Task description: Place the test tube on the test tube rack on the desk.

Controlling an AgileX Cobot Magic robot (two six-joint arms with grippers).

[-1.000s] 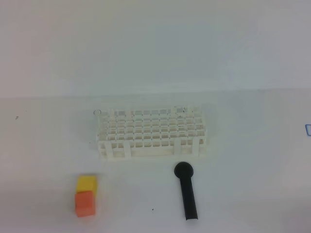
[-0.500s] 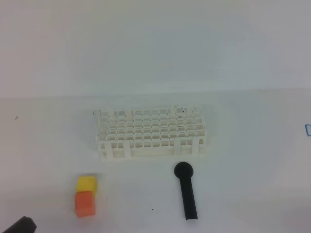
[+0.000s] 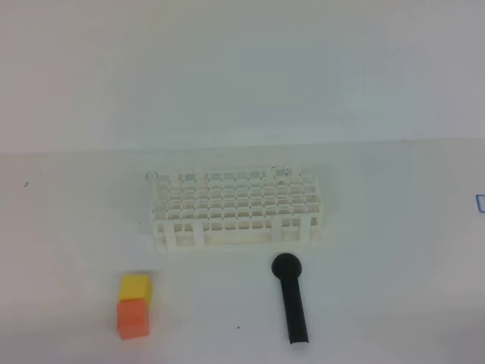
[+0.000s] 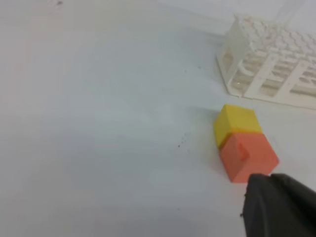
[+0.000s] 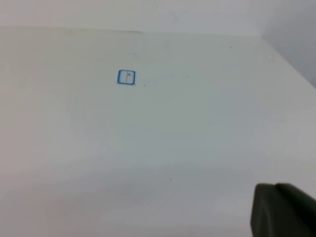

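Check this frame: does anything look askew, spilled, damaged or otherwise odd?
Nothing spilled or damaged. The test tube rack stands upright on the desk. One oddity: no test tube can be made out lying on the desk.

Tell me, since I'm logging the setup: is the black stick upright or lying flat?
Lying flat: the black stick rests lengthwise on the desk.

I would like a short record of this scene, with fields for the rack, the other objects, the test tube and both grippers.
rack: white test tube rack stands on the desk
black stick: lies in front of the rack, round head toward it
blocks: yellow block touching orange block, front left
test tube: cannot be made out for certain
left gripper: shut, beside the orange block, holding nothing
right gripper: shut, over bare desk
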